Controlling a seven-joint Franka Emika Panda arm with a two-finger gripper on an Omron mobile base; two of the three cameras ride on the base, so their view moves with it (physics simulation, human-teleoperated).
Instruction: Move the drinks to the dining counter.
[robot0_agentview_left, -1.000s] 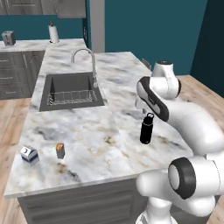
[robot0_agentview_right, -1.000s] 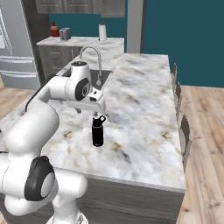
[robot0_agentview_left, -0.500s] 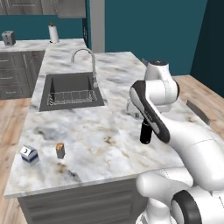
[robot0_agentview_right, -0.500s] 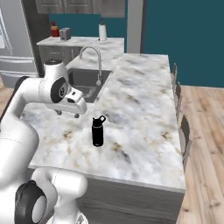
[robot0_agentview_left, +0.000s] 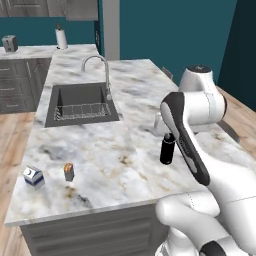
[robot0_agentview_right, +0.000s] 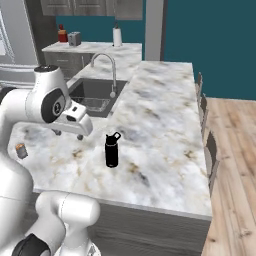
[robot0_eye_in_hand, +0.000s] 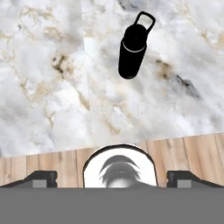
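Simulated kitchen, three views of one moment. The black bottle (robot0_agentview_left: 167, 149) stands upright and free on the marble bench (robot0_agentview_right: 165, 125), near its front edge, cap loop upward; the hand view shows it from above with bare marble all around and nothing touching it (robot0_eye_in_hand: 133, 50).

The claw (robot0_agentview_right: 66, 134), seen in the right base view below the wrist, hangs above the bench on the robot's own side of the bottle, nearer the front edge. Its jaws are spread wide and carry nothing. In the earlier pictures the wrist stood right over the bottle's cap; it has since drawn back toward the robot's base, while the bottle has kept its place. The change reads as the arm clearing off; nothing shows that the bottle was held or set down.

The blue-and-white carton (robot0_agentview_left: 33, 176) and the small orange drink container (robot0_agentview_left: 69, 172) wait side by side, a little apart, near the front left corner of the same bench as the left base view shows it. The orange container also appears at the left edge of the right base view (robot0_agentview_right: 21, 150).

The sink (robot0_agentview_left: 80, 102) with its faucet (robot0_agentview_left: 98, 75) occupies the far left part of the bench.

Judged from this layout, nothing shows that a drink has been placed yet.
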